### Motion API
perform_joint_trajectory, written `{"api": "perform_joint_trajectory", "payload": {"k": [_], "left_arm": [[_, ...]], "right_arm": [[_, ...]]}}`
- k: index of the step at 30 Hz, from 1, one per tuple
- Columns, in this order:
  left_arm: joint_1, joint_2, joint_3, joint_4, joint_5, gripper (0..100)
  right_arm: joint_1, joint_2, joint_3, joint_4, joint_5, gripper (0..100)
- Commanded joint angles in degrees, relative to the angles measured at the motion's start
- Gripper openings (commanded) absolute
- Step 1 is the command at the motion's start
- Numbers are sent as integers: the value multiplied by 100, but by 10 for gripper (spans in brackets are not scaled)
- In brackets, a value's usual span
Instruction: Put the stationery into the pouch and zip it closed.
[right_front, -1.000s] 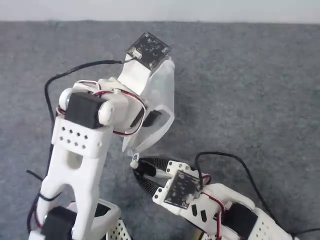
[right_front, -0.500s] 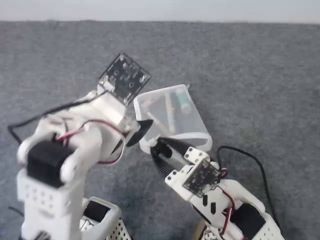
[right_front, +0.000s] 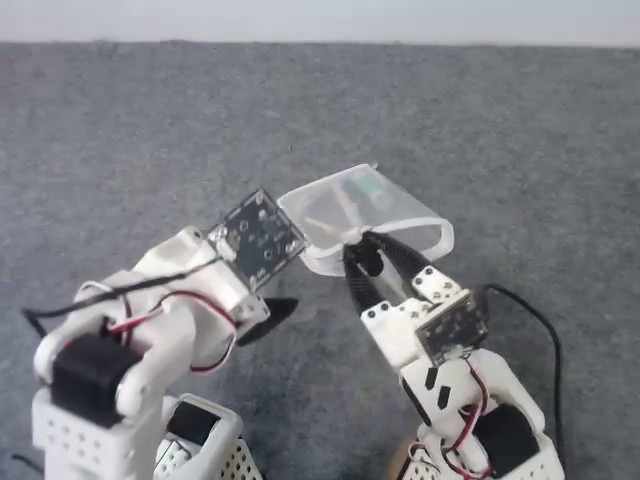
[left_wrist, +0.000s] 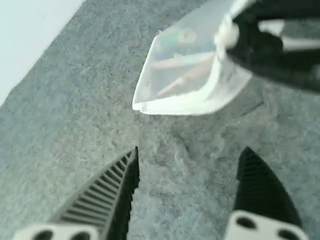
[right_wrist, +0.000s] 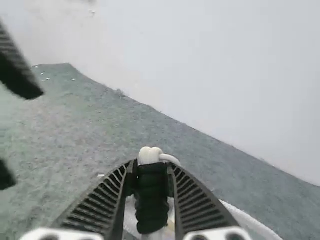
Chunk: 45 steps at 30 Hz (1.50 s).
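- The right tool (right_front: 372, 256) is clamped on the pouch's zipper pull (right_wrist: 150, 200), a dark tab with a white bead (right_wrist: 150, 155) at its end.
- The pouch (right_front: 365, 212) is translucent and sits over the grey bench (right_front: 520, 130), with its zipper edge at the right tool.
- The stationery (left_wrist: 182, 75) is inside the pouch and is visible through its wall.
- The left tool (left_wrist: 185, 192) is spread wide and holds nothing. It is near one corner of the pouch, without contact.
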Motion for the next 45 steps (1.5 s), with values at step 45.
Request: {"api": "perform_joint_trajectory", "payload": {"k": [45], "left_arm": [[1618, -2233, 4954, -4949, 123, 209]], "right_arm": [[-136, -127, -343, 13, -255, 6]]}}
